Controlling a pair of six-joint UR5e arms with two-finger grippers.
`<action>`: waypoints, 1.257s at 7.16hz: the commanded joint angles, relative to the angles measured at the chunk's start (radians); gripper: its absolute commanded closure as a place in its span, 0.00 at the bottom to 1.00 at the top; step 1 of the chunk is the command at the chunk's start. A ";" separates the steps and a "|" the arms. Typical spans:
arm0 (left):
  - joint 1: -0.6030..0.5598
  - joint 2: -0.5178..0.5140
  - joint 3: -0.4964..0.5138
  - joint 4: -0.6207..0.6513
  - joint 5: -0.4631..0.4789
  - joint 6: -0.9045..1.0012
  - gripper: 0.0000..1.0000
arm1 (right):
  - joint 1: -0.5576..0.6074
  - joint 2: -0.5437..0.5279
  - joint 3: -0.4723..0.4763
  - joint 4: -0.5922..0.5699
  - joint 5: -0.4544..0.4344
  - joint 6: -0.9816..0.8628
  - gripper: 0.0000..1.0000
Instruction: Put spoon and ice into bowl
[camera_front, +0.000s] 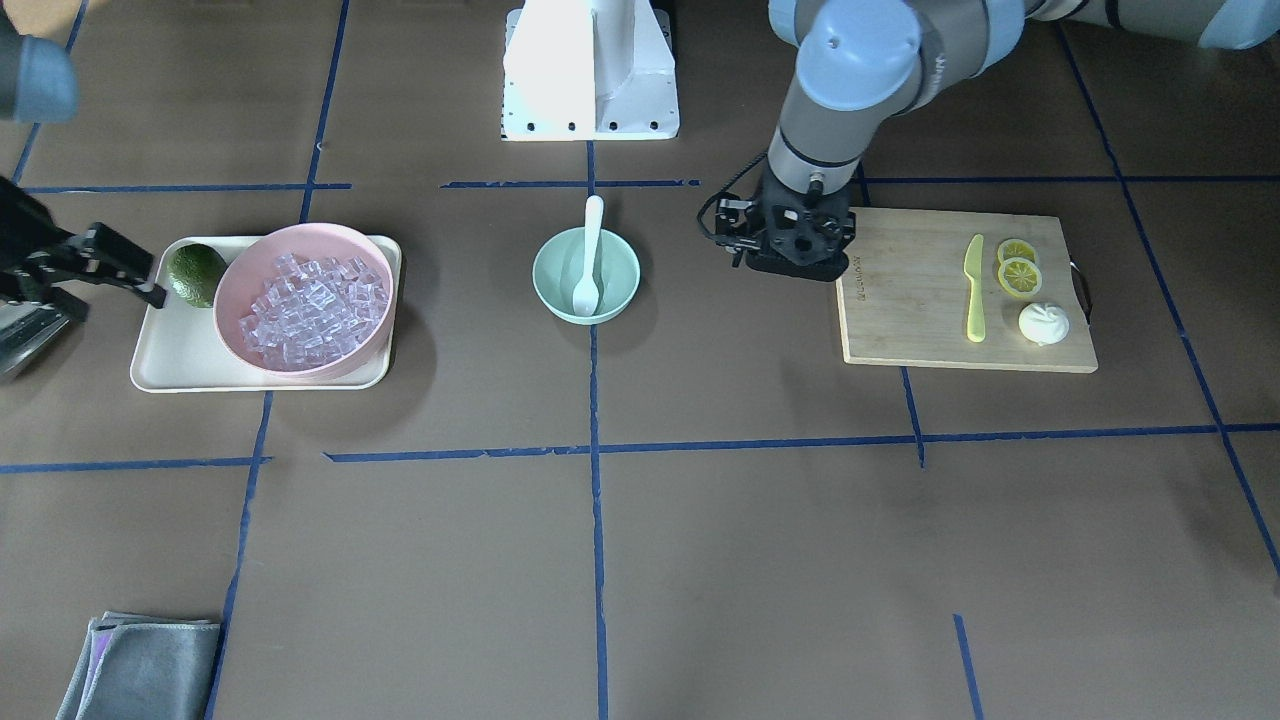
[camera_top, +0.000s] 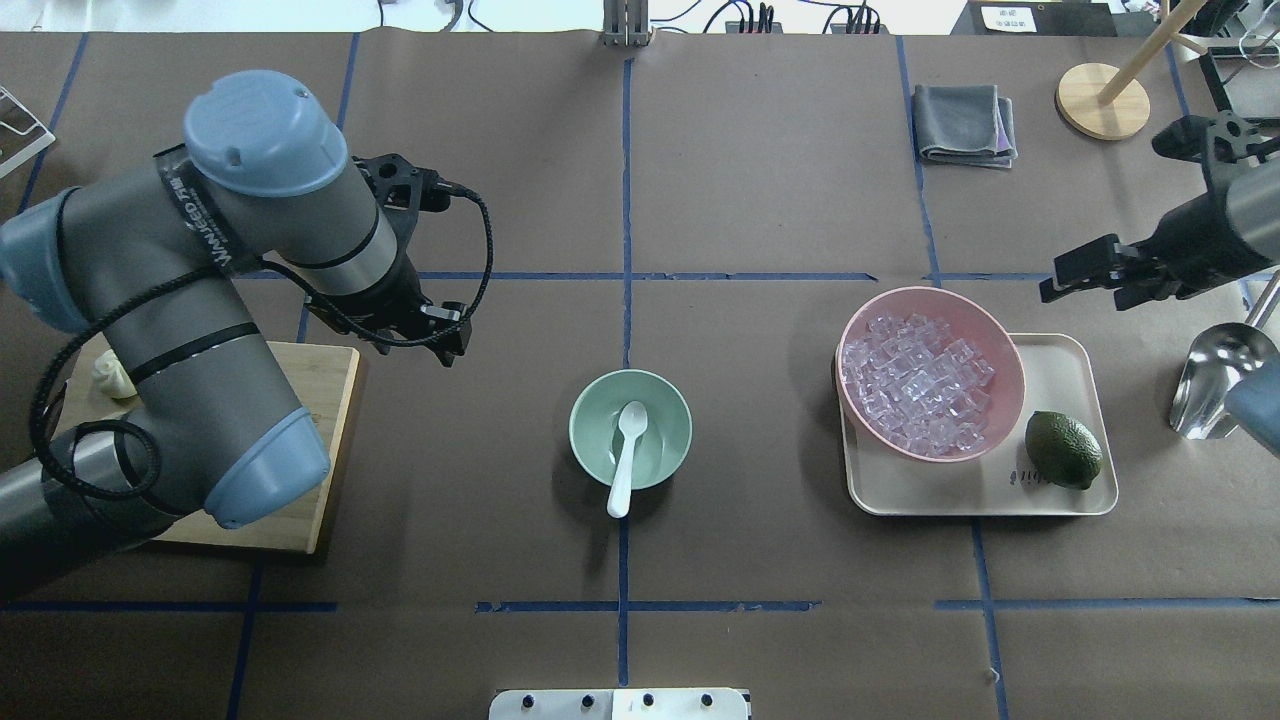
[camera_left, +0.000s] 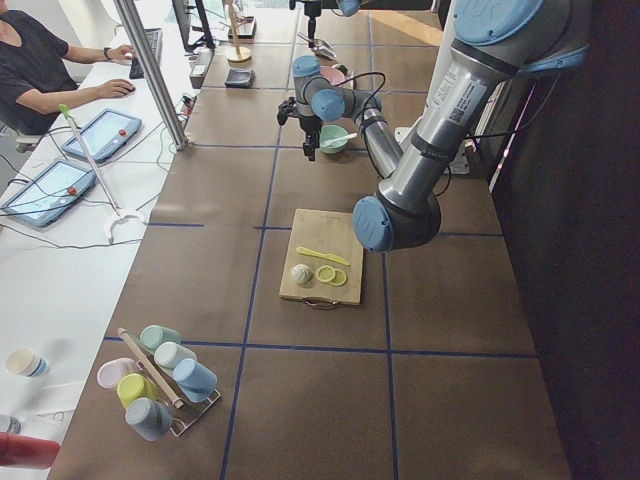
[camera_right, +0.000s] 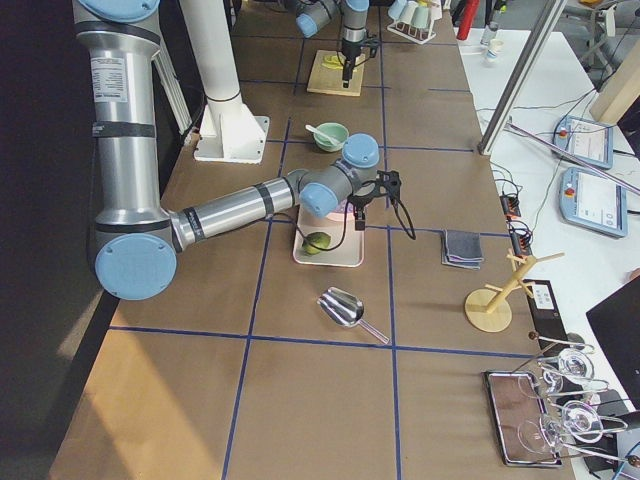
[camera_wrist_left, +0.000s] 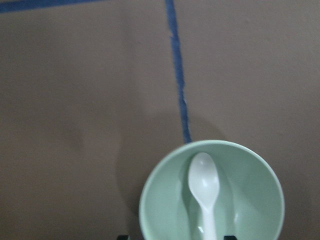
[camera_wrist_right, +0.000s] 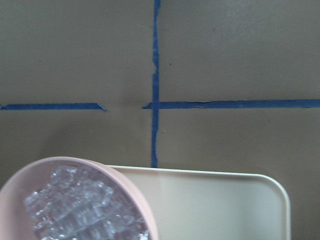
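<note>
The white spoon (camera_top: 627, 455) lies in the mint-green bowl (camera_top: 600, 408) at the table's middle, head inside and handle over the near rim. It also shows in the left wrist view (camera_wrist_left: 204, 187) inside the bowl (camera_wrist_left: 160, 200). The ice (camera_top: 915, 385) fills the pink bowl (camera_top: 1000, 345) on a cream tray (camera_top: 1070, 350). My left gripper (camera_top: 445, 345) hangs open and empty to the left of the mint-green bowl, above the table. My right gripper (camera_top: 1065, 280) is open and empty, raised beyond the pink bowl's far right rim.
A dark green fruit (camera_top: 1062, 450) lies on the tray beside the pink bowl. A metal scoop (camera_top: 1215, 375) lies right of the tray. A wooden board (camera_front: 930, 330) holds a yellow-green knife (camera_front: 975, 290), lemon slices (camera_front: 1018, 270) and a white lump (camera_front: 1043, 323). A grey cloth (camera_top: 965, 122) lies far right.
</note>
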 joint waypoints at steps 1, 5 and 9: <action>-0.025 0.068 -0.026 -0.004 -0.028 0.023 0.28 | -0.156 0.061 0.034 -0.018 -0.093 0.340 0.02; -0.020 0.068 -0.026 -0.004 -0.028 0.019 0.19 | -0.328 0.083 0.078 -0.152 -0.259 0.631 0.08; -0.017 0.069 -0.024 -0.004 -0.028 0.019 0.19 | -0.350 0.091 0.050 -0.152 -0.342 0.649 0.17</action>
